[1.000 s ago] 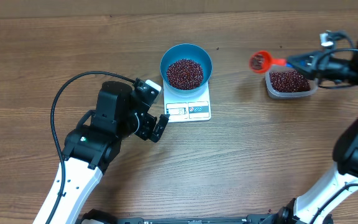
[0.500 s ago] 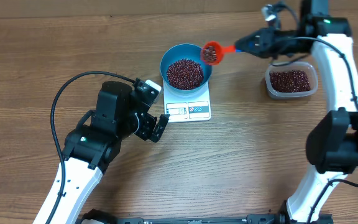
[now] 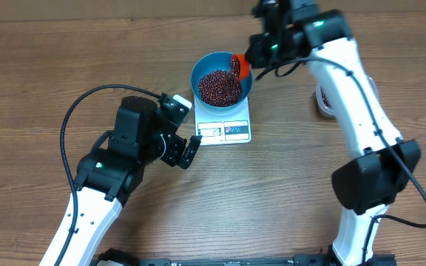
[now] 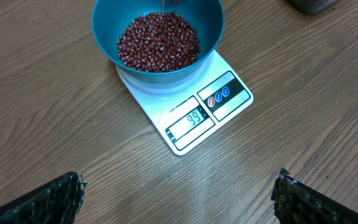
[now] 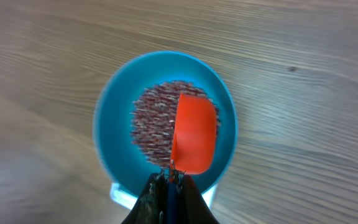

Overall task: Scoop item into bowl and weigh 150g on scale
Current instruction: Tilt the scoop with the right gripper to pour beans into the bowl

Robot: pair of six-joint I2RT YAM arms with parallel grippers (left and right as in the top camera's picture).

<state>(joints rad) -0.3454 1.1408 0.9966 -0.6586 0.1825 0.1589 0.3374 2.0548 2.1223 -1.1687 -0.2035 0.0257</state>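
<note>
The blue bowl (image 3: 202,68) stands on the white scale (image 3: 224,131) and holds a heap of dark red-brown beans (image 3: 220,87). In the left wrist view the scale (image 4: 232,93) shows 99 under the bowl (image 4: 104,37) of beans (image 4: 158,42). My right gripper (image 3: 251,58) is shut on the blue handle of an orange scoop (image 3: 238,65), which is tipped over the bowl's right rim. In the right wrist view the scoop (image 5: 194,134) shows its back above the beans (image 5: 154,118), close ahead of the gripper (image 5: 169,180). My left gripper (image 3: 187,151) is open over bare wood to the left of the scale, holding nothing (image 4: 179,190).
A clear tub (image 3: 322,100) sits to the right of the scale, mostly hidden behind the right arm. The left arm's black cable (image 3: 80,111) loops over the table at the left.
The right arm has swung left from the tub, carrying the scoop to the bowl, and has tipped it over the rim. The left arm has not moved.
</note>
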